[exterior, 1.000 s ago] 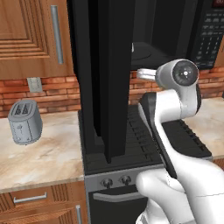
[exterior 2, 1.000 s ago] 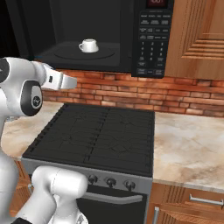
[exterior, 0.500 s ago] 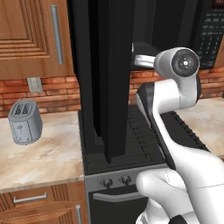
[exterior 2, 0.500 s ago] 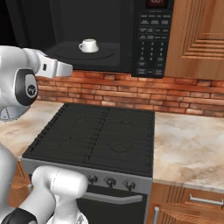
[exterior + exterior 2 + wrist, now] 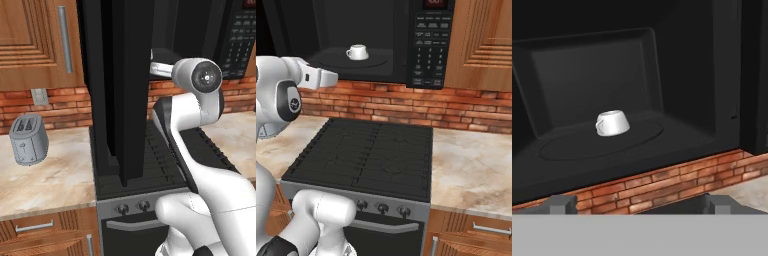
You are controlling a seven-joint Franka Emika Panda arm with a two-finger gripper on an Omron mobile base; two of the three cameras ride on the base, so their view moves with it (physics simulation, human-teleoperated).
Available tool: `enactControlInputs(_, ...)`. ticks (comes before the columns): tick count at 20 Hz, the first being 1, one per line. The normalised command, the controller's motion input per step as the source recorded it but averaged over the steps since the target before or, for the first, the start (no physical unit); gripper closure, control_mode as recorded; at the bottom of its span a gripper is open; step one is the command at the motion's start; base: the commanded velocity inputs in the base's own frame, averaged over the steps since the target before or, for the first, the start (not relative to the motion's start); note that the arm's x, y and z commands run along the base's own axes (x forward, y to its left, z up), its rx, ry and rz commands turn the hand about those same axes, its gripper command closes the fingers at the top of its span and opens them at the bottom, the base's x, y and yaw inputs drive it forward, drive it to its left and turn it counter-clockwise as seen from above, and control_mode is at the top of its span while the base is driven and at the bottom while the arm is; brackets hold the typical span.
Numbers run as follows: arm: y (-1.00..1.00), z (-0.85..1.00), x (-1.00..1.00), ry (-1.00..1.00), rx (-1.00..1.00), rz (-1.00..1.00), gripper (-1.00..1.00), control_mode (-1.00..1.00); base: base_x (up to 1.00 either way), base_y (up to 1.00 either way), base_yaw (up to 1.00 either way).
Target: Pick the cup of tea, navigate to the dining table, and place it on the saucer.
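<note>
The cup of tea (image 5: 612, 123) is a small white cup standing on the dark round turntable inside the open microwave (image 5: 592, 65). Its handle points left in the hand view, and the tea inside is not visible from this angle. In the right base view the cup (image 5: 357, 52) sits up in the microwave cavity. My gripper (image 5: 640, 205) is open and empty, its two fingertips (image 5: 562, 204) wide apart, in front of the microwave opening and still well short of the cup. My white hand (image 5: 321, 78) hovers left of the cavity, slightly below the cup. The dining table and the saucer are out of view.
The black microwave door (image 5: 120, 90) stands swung open on the left, close beside my arm. Below is a black stove (image 5: 371, 155) between marbled counters. A grey toaster (image 5: 28, 139) stands on the left counter. The microwave's control panel (image 5: 428, 45) and wooden cabinets (image 5: 481, 40) lie to the right.
My arm has lifted the hand from below the microwave's floor to about its level. The cup has not moved.
</note>
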Motion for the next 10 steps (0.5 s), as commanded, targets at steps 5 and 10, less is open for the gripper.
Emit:
enactControlInputs(5,0.0,0.0,0.03,0.01,0.0,0.0,-1.0,-1.0,0.0,0.0,0.0)
enactControlInputs(10,0.01,0.0,0.14,0.02,0.0,0.0,-1.0,-1.0,0.0,0.0,0.0)
